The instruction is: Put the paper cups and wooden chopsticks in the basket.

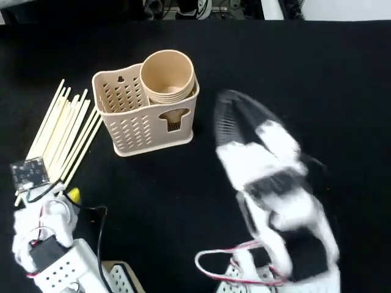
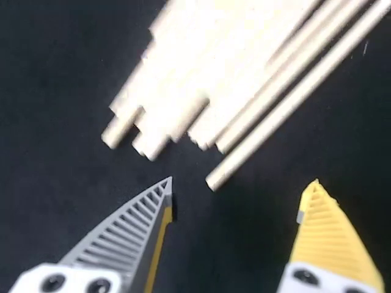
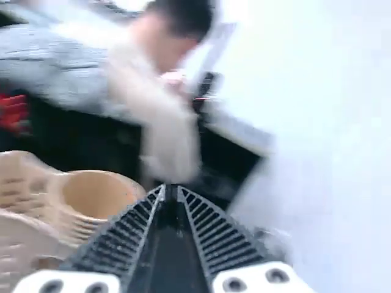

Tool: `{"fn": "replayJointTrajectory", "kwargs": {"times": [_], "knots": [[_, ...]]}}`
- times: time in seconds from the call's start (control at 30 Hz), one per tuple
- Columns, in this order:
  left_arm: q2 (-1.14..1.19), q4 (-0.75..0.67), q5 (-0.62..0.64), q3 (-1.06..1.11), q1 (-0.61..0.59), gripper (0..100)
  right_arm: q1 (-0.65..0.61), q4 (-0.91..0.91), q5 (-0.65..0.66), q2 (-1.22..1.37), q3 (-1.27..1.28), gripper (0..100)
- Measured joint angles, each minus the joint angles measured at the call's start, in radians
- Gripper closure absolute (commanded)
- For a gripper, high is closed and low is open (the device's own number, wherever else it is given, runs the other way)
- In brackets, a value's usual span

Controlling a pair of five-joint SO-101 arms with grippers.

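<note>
A beige perforated basket (image 1: 131, 119) stands at the table's back left with stacked paper cups (image 1: 167, 76) in its right compartment. A bundle of wooden chopsticks (image 1: 63, 130) lies on the black table to its left. My left gripper (image 2: 241, 189) is open just short of the chopstick ends (image 2: 183, 116), with nothing between its grey and yellow fingers. The left arm (image 1: 43, 213) sits at the near end of the bundle. My right gripper (image 3: 173, 190) is shut and empty, raised to the right of the basket (image 3: 24, 207) and cups (image 3: 91, 195); its arm (image 1: 269, 177) is blurred.
The black table (image 1: 305, 79) stretches open to the back right. Red and white cables (image 1: 226, 259) loop near the right arm's base. A small circuit board (image 1: 29, 173) sits on the left arm.
</note>
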Motion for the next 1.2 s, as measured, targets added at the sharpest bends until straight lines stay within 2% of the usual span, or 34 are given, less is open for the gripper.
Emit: {"fn": "replayJointTrajectory", "kwargs": {"times": [0.17, 0.27, 0.4, 0.57, 0.67, 0.97, 1.07, 1.2], "knots": [[0.046, 0.0, -0.011, -0.21, 0.005, 68, 0.316, 0.209, 0.002, -0.057, 0.063, 98.6], [0.176, 0.0, -0.055, -0.364, 0.021, 68, 0.4, 0.269, -0.021, -0.052, 0.181, 98.6], [0.494, 0.0, -0.184, -0.586, 0.094, 68, 0.416, 0.227, -0.084, -0.052, 0.382, 98.6], [0.988, 0.0, -0.275, -0.921, 0.106, 68, 0.417, 0.106, -0.124, -0.052, 0.586, 98.6], [1.298, 0.021, -0.288, -1.128, 0.11, 68, 0.417, 0.084, -0.124, -0.052, 0.644, 98.6], [2.107, 0.282, -0.295, -1.855, 0.183, 68, 0.417, -0.071, -0.127, -0.052, 0.753, 98.6], [2.338, 0.325, -0.295, -2.099, 0.203, 68, 0.417, -0.087, -0.127, -0.052, 0.761, 98.6], [2.618, 0.376, -0.295, -2.394, 0.209, 76, 0.417, -0.092, -0.127, -0.052, 0.761, 98.6]]}}
